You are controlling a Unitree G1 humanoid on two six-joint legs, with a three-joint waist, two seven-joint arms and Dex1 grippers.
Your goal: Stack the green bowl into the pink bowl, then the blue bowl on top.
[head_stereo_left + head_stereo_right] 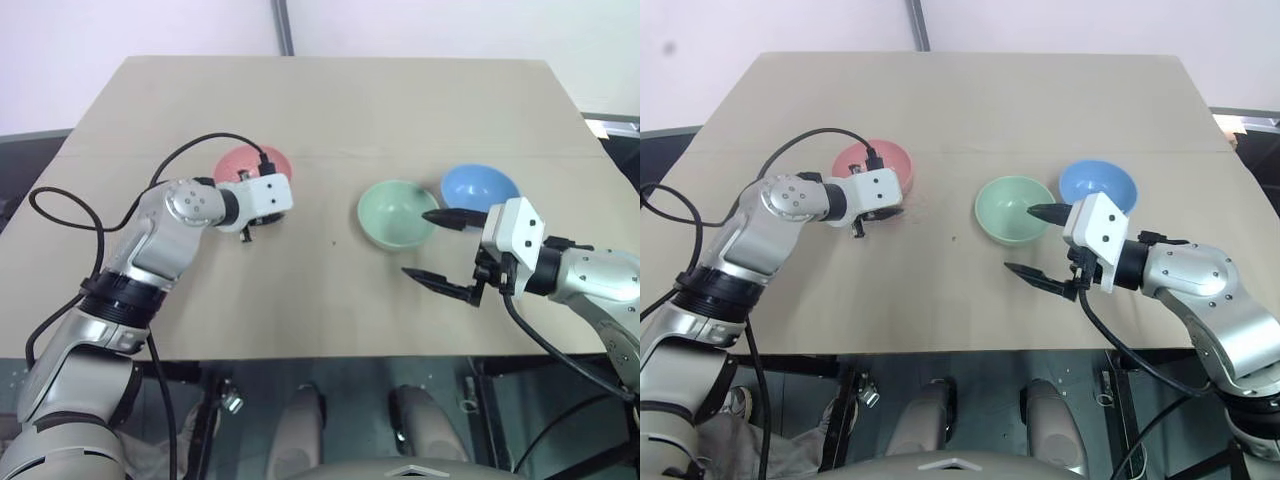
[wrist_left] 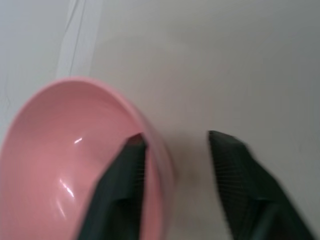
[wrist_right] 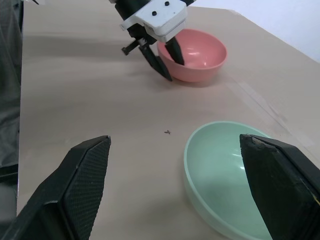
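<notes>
The pink bowl (image 1: 240,160) sits at the table's left, partly hidden behind my left wrist. My left gripper (image 2: 177,140) straddles its near rim. One finger (image 2: 125,170) lies against the inside wall and the other stands outside with a gap to the wall, and the jaws are closing. The green bowl (image 1: 392,215) rests right of centre, with the blue bowl (image 1: 482,185) just behind it to the right; both are empty. My right gripper (image 1: 427,245) hovers wide open at the green bowl's near right side, one fingertip over its rim.
The tan table (image 1: 330,100) has bare surface across the back and between the pink and green bowls. Its front edge runs just below both arms. A black cable (image 1: 180,150) loops from my left wrist.
</notes>
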